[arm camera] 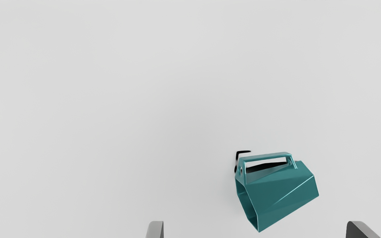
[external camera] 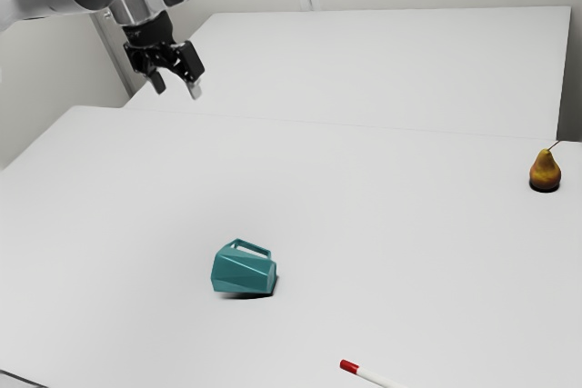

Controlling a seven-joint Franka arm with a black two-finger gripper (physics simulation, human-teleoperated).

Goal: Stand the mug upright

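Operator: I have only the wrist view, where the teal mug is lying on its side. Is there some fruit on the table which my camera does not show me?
Observer: Yes, a pear stands on the table, off toward the exterior view's right from the mug.

Operator: Thank you. Is there also something long and thin, which I should take care not to touch?

Observer: Yes, a white stick with a red end lies by the exterior view's bottom edge.
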